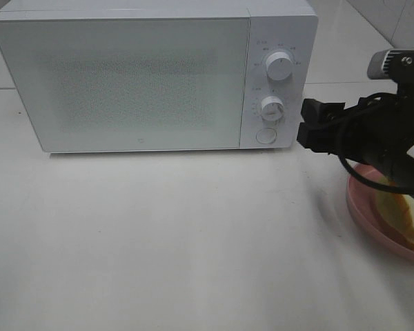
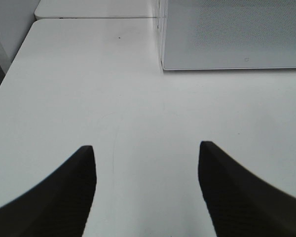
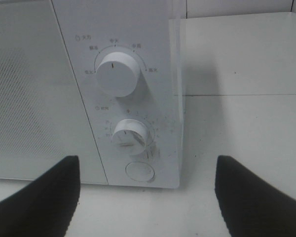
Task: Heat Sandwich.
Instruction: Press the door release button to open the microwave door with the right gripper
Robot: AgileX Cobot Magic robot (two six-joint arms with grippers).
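Note:
The sandwich (image 1: 406,212), white bread with a tan crust, lies on a round pink plate (image 1: 364,208) at the table's right edge, half hidden under my right arm. The white microwave (image 1: 124,83) stands at the back with its door shut. My right gripper (image 1: 309,123) hovers just right of the microwave's control panel, fingers pointing at it. In the right wrist view that gripper (image 3: 148,158) is open and empty, facing the two knobs (image 3: 117,73) and the round button (image 3: 139,172). My left gripper (image 2: 147,145) is open over bare table, with the microwave's corner (image 2: 164,64) ahead of it.
The white tabletop (image 1: 179,234) stretches in front of the microwave. A second white surface (image 2: 93,7) adjoins the table behind the microwave's left side. The table's left edge (image 2: 10,69) drops off near the left arm.

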